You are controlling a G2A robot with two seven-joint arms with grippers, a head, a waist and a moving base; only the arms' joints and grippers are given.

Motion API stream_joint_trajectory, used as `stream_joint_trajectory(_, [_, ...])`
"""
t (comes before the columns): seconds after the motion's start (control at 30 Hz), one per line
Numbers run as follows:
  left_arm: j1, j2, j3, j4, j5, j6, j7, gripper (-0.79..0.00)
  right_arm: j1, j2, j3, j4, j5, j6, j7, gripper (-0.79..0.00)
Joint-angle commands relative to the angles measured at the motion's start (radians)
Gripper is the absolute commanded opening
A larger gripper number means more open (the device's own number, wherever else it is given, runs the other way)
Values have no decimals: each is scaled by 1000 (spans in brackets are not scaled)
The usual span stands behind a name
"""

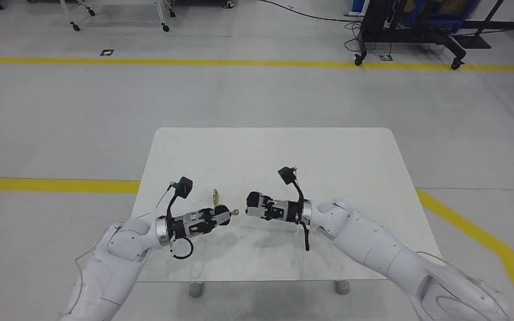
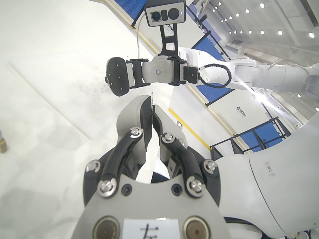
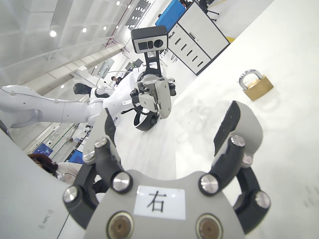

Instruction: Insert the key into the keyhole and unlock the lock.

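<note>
Left pincer (image 2: 151,105) clamped on key (image 2: 151,97); right pincer (image 3: 171,113) spread wide, lock (image 3: 256,87) lying nearby.

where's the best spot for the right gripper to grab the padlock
Probably the brass body, pinched across its two broad flat faces by the open right gripper, coming in from the shackle end. The thin rounded shackle itself would likely let it swing.

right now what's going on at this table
The left pincer is shut on a small key, held above the white table. The right pincer is open and empty, facing it. The brass padlock sits on the table, touched by neither; the key is not yet in it.
</note>
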Motion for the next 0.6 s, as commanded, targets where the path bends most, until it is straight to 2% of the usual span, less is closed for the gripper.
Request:
stream_joint_trajectory(0.0, [0, 2, 10, -7, -3, 3, -18, -785, -9, 12, 13, -23, 14, 14, 55, -416])
stream_joint_trajectory(0.07, [-6, 4, 19, -4, 6, 8, -31, -785, -13, 20, 22, -41, 14, 39, 96, -456])
stream_joint_trajectory(0.13, [-12, 5, 30, -1, 8, 10, -39, -785, -18, 24, 30, -58, 11, 58, 122, -548])
stream_joint_trajectory(0.3, [-26, 8, 47, 10, 10, 16, -39, -785, -31, 26, 41, -85, 24, 59, 179, -548])
stream_joint_trajectory(0.4, [-32, 9, 53, 15, 7, 16, -36, -785, -35, 26, 52, -84, 21, 72, 195, -514])
stream_joint_trajectory(0.57, [-43, 12, 68, 21, 8, 14, -41, -785, -42, 22, 63, -90, 15, 94, 213, -542])
